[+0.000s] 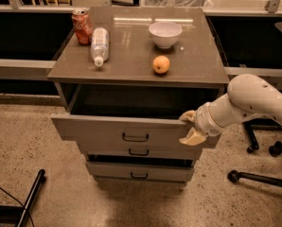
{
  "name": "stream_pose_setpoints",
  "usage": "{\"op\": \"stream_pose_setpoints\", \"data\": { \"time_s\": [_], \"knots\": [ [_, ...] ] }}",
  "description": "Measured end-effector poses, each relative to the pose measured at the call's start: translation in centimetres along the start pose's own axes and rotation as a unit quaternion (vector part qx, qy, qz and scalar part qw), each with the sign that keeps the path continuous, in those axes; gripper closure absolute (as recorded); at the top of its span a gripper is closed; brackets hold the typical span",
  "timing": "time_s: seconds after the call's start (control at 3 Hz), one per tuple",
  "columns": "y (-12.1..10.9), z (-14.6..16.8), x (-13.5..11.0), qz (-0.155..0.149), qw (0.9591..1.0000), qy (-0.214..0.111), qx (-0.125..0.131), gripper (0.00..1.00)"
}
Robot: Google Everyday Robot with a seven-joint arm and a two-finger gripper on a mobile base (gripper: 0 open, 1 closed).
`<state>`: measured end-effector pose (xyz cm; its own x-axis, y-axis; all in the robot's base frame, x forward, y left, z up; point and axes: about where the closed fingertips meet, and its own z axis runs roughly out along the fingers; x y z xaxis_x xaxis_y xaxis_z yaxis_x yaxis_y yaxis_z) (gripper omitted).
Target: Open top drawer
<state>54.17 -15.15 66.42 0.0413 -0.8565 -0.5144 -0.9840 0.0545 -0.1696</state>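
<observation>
The top drawer (108, 131) of the grey cabinet is pulled partway out, and its dark inside shows below the cabinet top. Its flat grey front carries a small dark loop handle (135, 137) at centre. My gripper (190, 126) is at the right end of the drawer front, on a white arm coming in from the right. It is open, with one fingertip (187, 116) over the front's top edge and the other in front of the face. The two shallower drawers (138, 170) below are closed.
On the cabinet top (131, 56) stand a red can (82, 26), a lying plastic bottle (100, 44), a white bowl (165, 34) and an orange (161, 64). Office-chair legs with castors (254, 174) are on the floor at right. A dark bar (30, 197) lies at the lower left.
</observation>
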Motion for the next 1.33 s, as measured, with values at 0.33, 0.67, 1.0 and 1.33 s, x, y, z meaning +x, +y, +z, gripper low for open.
{"op": "stream_pose_setpoints", "data": {
  "time_s": [0.33,0.67,1.0,1.33],
  "knots": [
    [1.24,-0.27,-0.25,-0.010,0.9998,-0.001,-0.018,0.73],
    [1.03,-0.93,-0.64,-0.010,0.9998,-0.001,-0.018,0.88],
    [1.15,-0.95,-0.67,-0.010,0.9998,-0.001,-0.018,0.86],
    [1.15,-0.95,-0.67,-0.010,0.9998,-0.001,-0.018,0.69]
  ]
}}
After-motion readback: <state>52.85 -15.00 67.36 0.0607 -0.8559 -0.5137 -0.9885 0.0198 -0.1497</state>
